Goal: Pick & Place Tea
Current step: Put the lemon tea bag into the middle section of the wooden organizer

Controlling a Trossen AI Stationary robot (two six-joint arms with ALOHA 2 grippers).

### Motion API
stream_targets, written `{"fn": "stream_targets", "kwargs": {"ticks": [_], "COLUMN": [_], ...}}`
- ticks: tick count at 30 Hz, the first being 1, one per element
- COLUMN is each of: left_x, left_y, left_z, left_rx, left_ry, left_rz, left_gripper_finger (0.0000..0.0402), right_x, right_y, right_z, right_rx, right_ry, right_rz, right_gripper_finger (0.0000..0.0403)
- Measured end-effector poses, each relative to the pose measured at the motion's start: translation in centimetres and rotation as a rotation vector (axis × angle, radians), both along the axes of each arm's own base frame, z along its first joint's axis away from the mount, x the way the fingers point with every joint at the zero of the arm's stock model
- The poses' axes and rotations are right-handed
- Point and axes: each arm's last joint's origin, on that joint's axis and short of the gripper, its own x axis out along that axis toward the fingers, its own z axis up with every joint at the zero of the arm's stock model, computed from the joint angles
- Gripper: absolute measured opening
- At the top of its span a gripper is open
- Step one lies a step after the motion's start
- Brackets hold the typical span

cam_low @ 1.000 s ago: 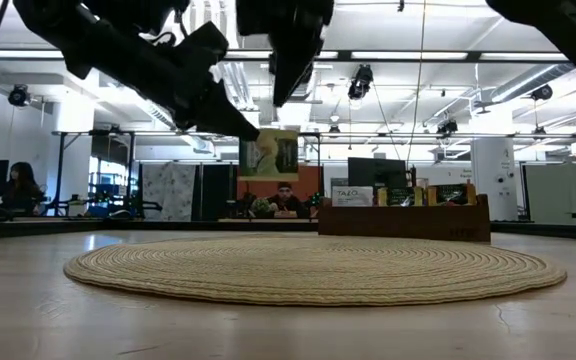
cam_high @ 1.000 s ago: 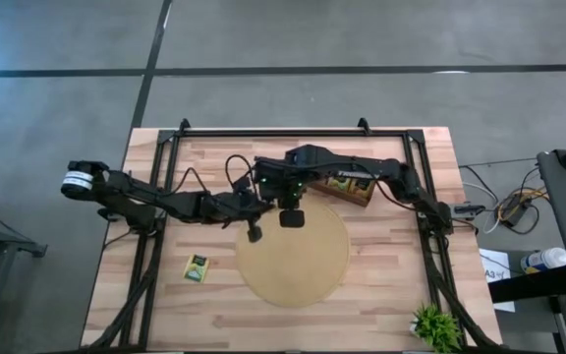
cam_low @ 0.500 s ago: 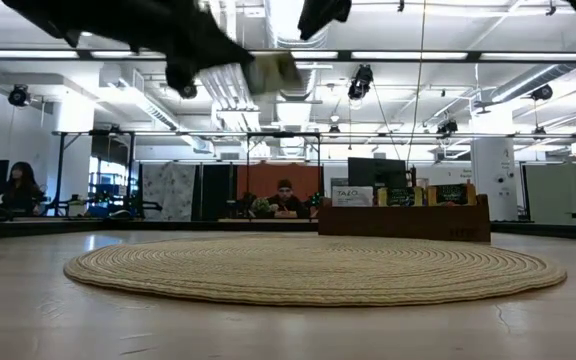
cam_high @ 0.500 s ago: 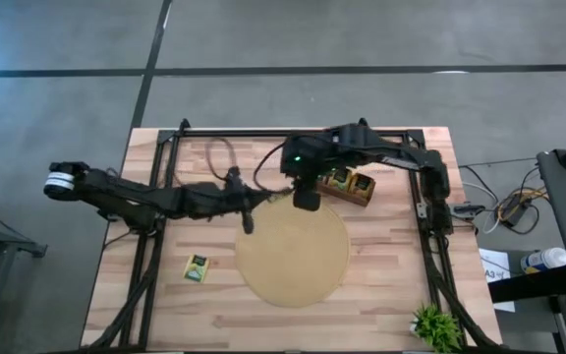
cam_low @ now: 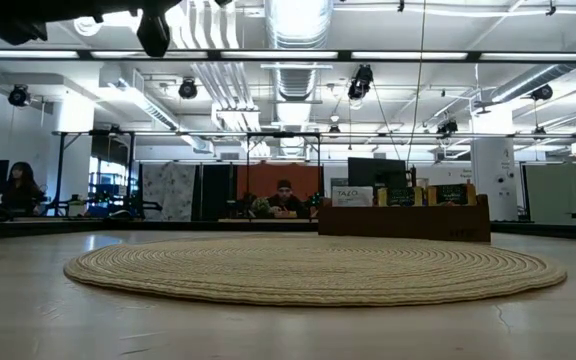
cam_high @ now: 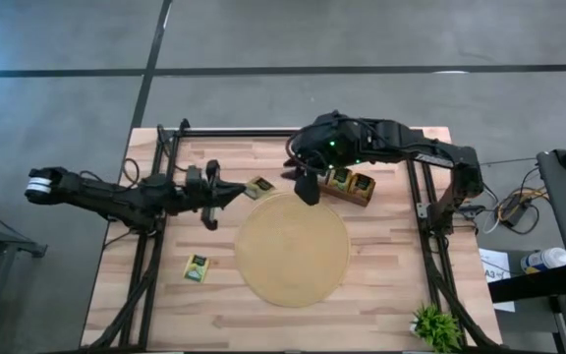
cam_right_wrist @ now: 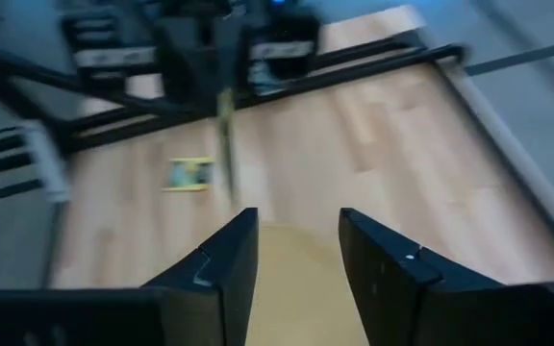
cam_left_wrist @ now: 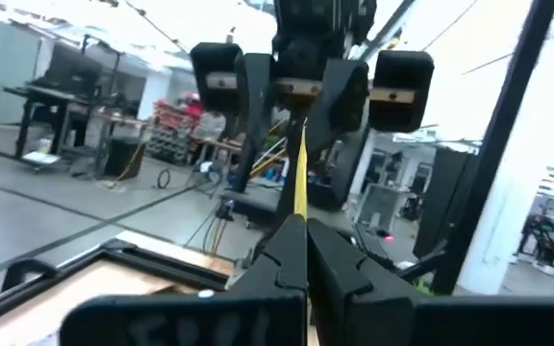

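Our left fingers [cam_left_wrist: 296, 252] were pressed together on the edge of a yellow tea sachet [cam_high: 258, 187], which stood out from their tips above the bare wood, just beside the far-left rim of the round mat [cam_high: 293, 251]. In the left wrist view the sachet showed edge-on as a thin yellow strip running up from the tips. Our right fingers [cam_right_wrist: 296, 252] stood apart with nothing between them, hanging over the far edge of the mat, next to the wooden box [cam_high: 350, 185] of tea at the back of the desk [cam_high: 391, 285]. The right wrist view looked across at the left gripper [cam_high: 226, 190] and its sachet.

A second sachet [cam_high: 197, 267] lay flat on the desk, well to the left of the mat and nearer the front.

We judged the step in hand to be passing the held sachet to our right fingers. To do it well we would hold it still in the air, let the right fingers close on it, part the left fingers only then, and draw back, since so light a sachet may cling or flutter.
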Motion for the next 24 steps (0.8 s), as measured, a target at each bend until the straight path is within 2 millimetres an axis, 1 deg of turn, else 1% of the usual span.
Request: {"fn": "stream_targets", "kwargs": {"ticks": [3,8,11,14,17,24], "left_x": [0.2,1.1,1.6,1.9,2.1,2.2], "left_y": [-0.1,-0.1,-0.1,-0.2,-0.2,-0.1], "left_z": [0.0,0.0,0.1,0.5,0.5,0.4], "left_rx": [0.023,0.029,0.027,0.029,0.03,0.03], "left_ry": [0.008,0.03,0.027,-0.002,-0.002,0.0], "left_rz": [-0.023,-0.038,-0.042,-0.055,-0.055,-0.049], "left_gripper_finger": [0.0,0.0,0.0,0.0,0.0,0.0], "right_x": [0.5,1.2,1.3,1.3,1.4,1.5], "right_y": [0.2,0.1,0.2,0.3,0.3,0.3], "right_z": [-0.5,-1.0,-1.1,-1.3,-1.5,-1.9], "right_rx": [0.058,0.078,0.109,0.112,0.116,0.12], "right_ry": [-0.004,-0.003,0.0,0.005,0.014,0.025], "right_rz": [0.035,0.042,0.058,0.061,0.058,0.062], "right_gripper_finger": [0.0144,0.0148,0.0148,0.0148,0.0147,0.0133]}}
